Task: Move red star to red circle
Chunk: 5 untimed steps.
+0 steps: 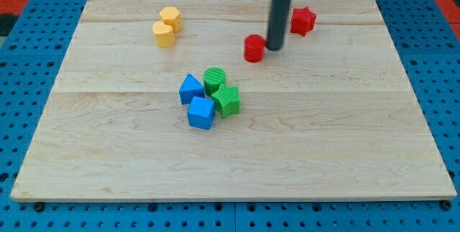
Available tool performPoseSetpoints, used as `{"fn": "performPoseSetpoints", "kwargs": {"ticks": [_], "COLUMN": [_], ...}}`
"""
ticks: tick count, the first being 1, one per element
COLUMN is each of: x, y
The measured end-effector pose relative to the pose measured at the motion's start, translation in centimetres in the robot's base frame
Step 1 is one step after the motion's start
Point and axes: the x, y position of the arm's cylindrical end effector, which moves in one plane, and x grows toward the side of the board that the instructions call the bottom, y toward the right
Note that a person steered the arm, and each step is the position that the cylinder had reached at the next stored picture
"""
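Note:
The red star (303, 21) lies near the view's top right on the wooden board (108, 153). The red circle (254, 48) lies to its lower left, near the top centre. My tip (276, 48) rests on the board between them, just right of the red circle and to the lower left of the red star. I cannot tell whether the tip touches the circle. The rod rises straight up out of the view's top.
Two yellow blocks (170, 19) (164, 35) sit together at the top left. In the middle is a cluster: a blue triangular block (190, 88), a blue cube (202, 113), a green cylinder (214, 80) and a green block (227, 100).

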Motion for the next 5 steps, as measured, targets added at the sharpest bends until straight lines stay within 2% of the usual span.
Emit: {"fn": "performPoseSetpoints", "kwargs": {"ticks": [1,2,3,4,5], "x": [-2.1,-4.0,0.5,2.7,-0.4], "y": [-5.8,2.2,6.6,8.1,16.8]}}
